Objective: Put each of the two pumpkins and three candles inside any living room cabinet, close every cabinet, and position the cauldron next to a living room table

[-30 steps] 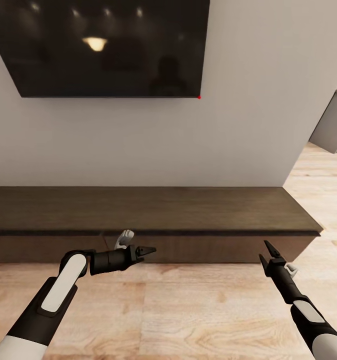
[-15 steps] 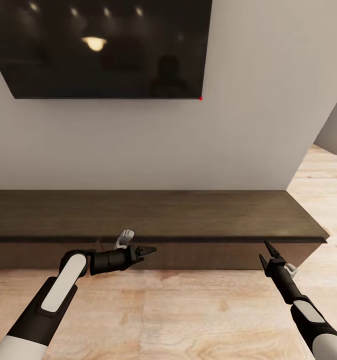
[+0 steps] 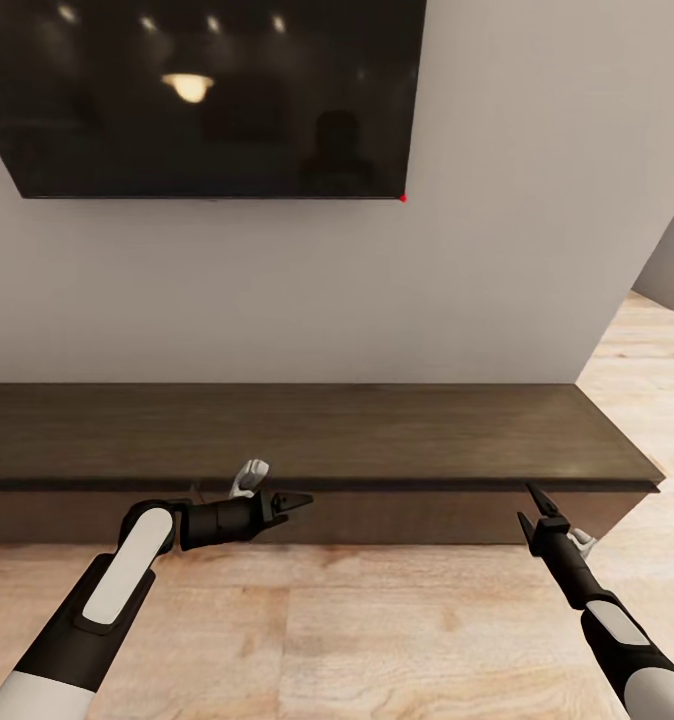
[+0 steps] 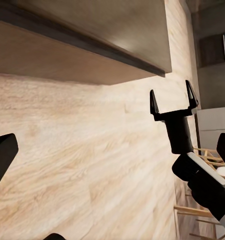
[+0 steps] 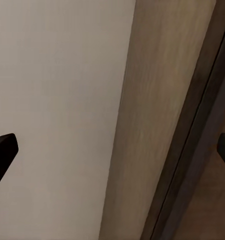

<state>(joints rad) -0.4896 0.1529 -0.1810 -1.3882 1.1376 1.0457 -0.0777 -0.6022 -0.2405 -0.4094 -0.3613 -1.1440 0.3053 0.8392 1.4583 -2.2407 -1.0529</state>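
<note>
While the robot faced the wall, long dark cabinet (image 3: 307,430) sat low under the TV (image 3: 207,95), fronts all shut, left gripper (image 3: 295,500) and right gripper (image 3: 533,505) both spread, holding nothing, just above the wood floor (image 3: 377,630).

One cabinet (image 3: 307,430), one wall screen (image 3: 202,95), two end effectors: left end effector (image 3: 299,499), right end effector (image 3: 533,505)

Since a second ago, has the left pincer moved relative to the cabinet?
Cannot tell any real arm motion. The left pincer sits at the same picture spot, while the cabinet and TV drift slightly, so the camera and base moved.
</note>
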